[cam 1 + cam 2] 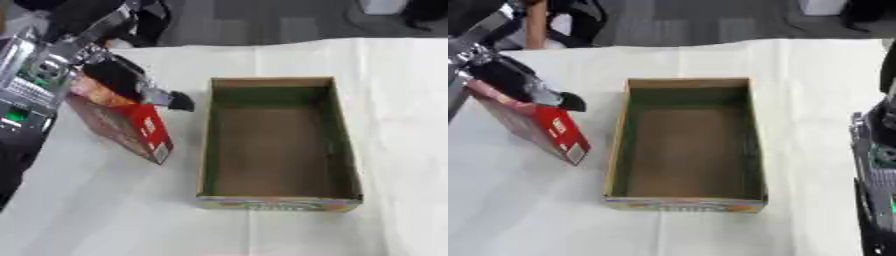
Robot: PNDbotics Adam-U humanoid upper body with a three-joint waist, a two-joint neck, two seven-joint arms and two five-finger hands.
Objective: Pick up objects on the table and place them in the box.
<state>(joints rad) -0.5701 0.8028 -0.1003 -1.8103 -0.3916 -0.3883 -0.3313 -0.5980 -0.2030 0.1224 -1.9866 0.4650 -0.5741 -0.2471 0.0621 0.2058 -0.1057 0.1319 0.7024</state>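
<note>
We start with the table [105, 215], draped in white cloth, which fills most of both views. On it, just right of centre, sits the open cardboard box [278, 145], its inside bare and its long axis running from twelve to six o'clock.

Off its left wall, at about nine to ten o'clock, we see the red carton [122, 125], tilted, its lower corner close to the cloth, though we cannot tell if it touches. Its long axis slants from ten o'clock down to five. Our left hand [131, 82] is clamped on its upper end, fingers curled over the top edge, a dark fingertip pointing toward the box.

The box lies at three o'clock from that hand, just beside the carton. We judge the carton needs turning to match the box's length. The right arm shows at the right edge of the right eye view; its hand is out of sight.
</note>
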